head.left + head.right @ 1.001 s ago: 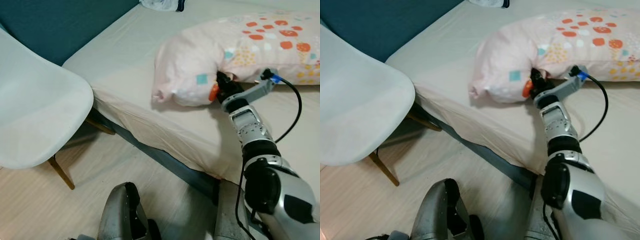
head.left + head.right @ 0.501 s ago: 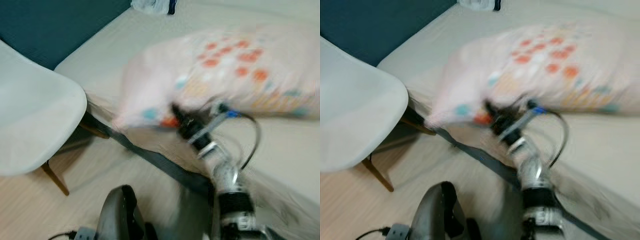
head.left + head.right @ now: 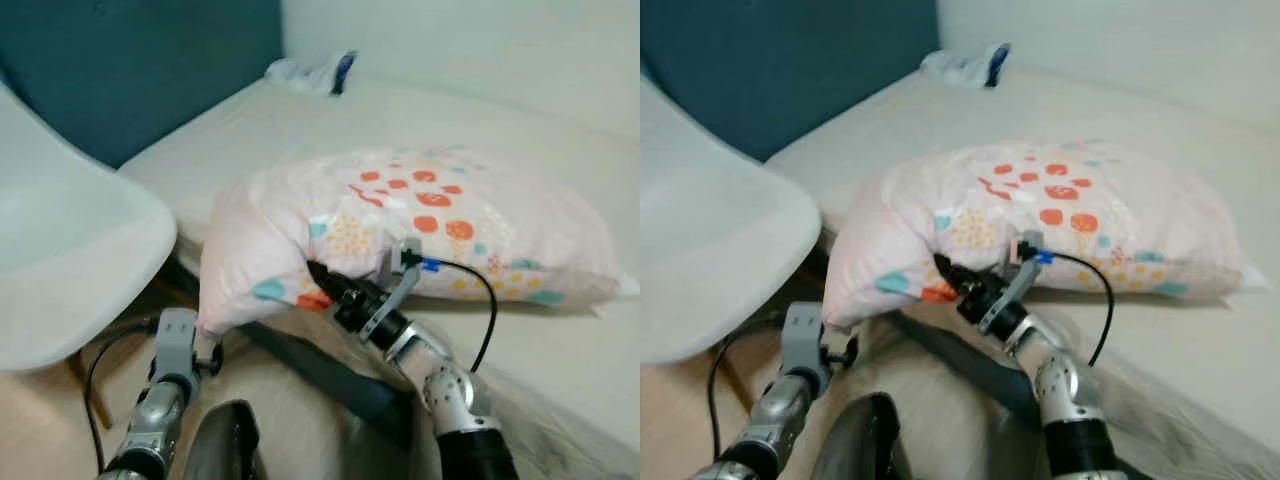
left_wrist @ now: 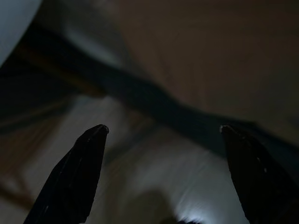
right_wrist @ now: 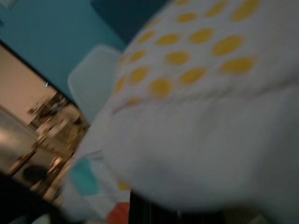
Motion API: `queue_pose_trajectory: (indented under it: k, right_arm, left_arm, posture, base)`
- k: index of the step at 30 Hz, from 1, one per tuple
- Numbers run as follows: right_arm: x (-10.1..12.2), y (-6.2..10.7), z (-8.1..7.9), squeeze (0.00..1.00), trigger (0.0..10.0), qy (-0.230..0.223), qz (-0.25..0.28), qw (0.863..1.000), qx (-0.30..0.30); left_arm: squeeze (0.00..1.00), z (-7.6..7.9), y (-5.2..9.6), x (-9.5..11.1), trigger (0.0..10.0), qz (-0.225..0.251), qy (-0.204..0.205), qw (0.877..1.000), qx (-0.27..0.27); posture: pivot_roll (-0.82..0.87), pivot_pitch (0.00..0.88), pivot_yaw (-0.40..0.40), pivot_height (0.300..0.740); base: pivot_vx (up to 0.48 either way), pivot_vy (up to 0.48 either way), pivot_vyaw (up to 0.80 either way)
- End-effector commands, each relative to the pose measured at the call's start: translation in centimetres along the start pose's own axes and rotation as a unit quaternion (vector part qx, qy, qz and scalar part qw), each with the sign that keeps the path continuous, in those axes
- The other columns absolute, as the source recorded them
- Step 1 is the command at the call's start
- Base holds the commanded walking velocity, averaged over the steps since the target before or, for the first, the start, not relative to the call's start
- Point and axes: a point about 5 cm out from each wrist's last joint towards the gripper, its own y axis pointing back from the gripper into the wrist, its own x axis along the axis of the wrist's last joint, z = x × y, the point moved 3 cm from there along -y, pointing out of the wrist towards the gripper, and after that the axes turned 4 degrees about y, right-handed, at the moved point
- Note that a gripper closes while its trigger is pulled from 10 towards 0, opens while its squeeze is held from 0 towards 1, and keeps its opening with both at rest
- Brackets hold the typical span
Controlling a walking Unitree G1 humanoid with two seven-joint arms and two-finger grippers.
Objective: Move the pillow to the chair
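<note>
The pink pillow point(image 3: 420, 225) with orange, yellow and teal spots lies at the bed's near edge, its left end hanging past the mattress. My right gripper point(image 3: 322, 279) is shut on the pillow's lower front edge; in the right wrist view the pillow's fabric point(image 5: 205, 126) presses close against the camera. The white chair point(image 3: 70, 270) stands to the left, a short gap from the pillow's left end. My left arm point(image 3: 170, 375) is raised below that end, and in the left wrist view my left gripper point(image 4: 163, 128) is open with nothing between its fingers.
The bed point(image 3: 570, 350) with a beige sheet runs from the middle to the right, its dark frame point(image 3: 330, 375) below the mattress edge. A teal headboard wall point(image 3: 130, 60) stands behind the chair. A bundle of cloth point(image 3: 310, 72) lies at the bed's far end.
The pillow has been dragged left to the bed's edge, toward the chair, in my right gripper. My left arm has risen into view. The camera has shifted.
</note>
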Motion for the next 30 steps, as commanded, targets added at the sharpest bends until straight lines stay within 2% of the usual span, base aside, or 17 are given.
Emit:
queue_pose_trajectory:
  k: [1,5,11,12,19,20,23,26,30]
  right_arm:
    - [0.9,-0.7,-1.1,0.0,0.0,0.008,0.014,1.0,0.023]
    - [0.7,-1.5,-1.9,0.0,0.0,0.005,0.015,0.999,0.04]
    - [0.9,-1.8,-2.3,0.0,0.0,-0.001,0.023,0.999,0.048]
    - [1.5,-2.1,-2.8,0.0,0.0,-0.002,0.033,0.998,0.057]
    - [2.6,-2.4,-3.1,0.0,0.0,0.003,0.048,0.997,0.064]
    - [3.7,-2.6,-2.8,0.0,0.0,0.013,0.064,0.996,0.054]
    - [4.2,-2.5,-1.9,0.0,0.0,0.02,0.071,0.997,0.031]
    - [4.3,-2.4,-1.4,0.0,0.0,0.021,0.072,0.997,0.02]
    - [3.6,-1.9,0.4,0.0,0.0,0.025,0.058,0.998,-0.023]
  left_arm:
    - [0.0,-0.3,0.7,-1.7,10.0,-0.025,0.013,1.0,0.011]
    - [0.0,0.3,0.6,-1.7,10.0,-0.027,0.009,1.0,0.008]
    - [0.0,0.1,1.0,-2.6,10.0,-0.042,0.005,0.999,0.013]
    - [0.0,-0.2,1.3,-3.3,10.0,-0.055,0.003,0.998,0.02]
    - [0.0,-0.1,1.4,-3.7,10.0,-0.061,0.002,0.998,0.022]
    - [0.0,0.3,1.4,-3.8,10.0,-0.064,0.002,0.998,0.021]
    - [0.0,0.6,1.4,-4.0,10.0,-0.066,0.006,0.998,0.022]
    - [0.0,0.7,1.5,-4.0,10.0,-0.068,0.008,0.997,0.022]
    - [0.0,1.5,1.6,-4.4,10.0,-0.072,0.007,0.997,0.014]
  posture:
    - [-0.07,0.0,0.061,0.45]
    - [-0.06,0.0,0.053,0.47]
    - [-0.06,0.0,0.05,0.485]
    - [-0.07,0.0,0.048,0.495]
    - [-0.07,0.0,0.047,0.51]
    - [-0.07,0.0,0.046,0.519]
    - [-0.07,0.0,0.046,0.529]
    - [-0.07,0.0,0.046,0.534]
    - [-0.07,0.0,0.044,0.554]
  base:
    - [0.0,0.0,0.0]
    - [0.0,0.0,0.0]
    - [0.0,0.0,0.0]
    - [0.0,0.0,0.0]
    - [0.0,0.0,0.0]
    - [0.0,0.0,0.0]
    - [0.0,0.0,0.0]
    - [0.0,0.0,0.0]
    - [0.0,0.0,0.0]
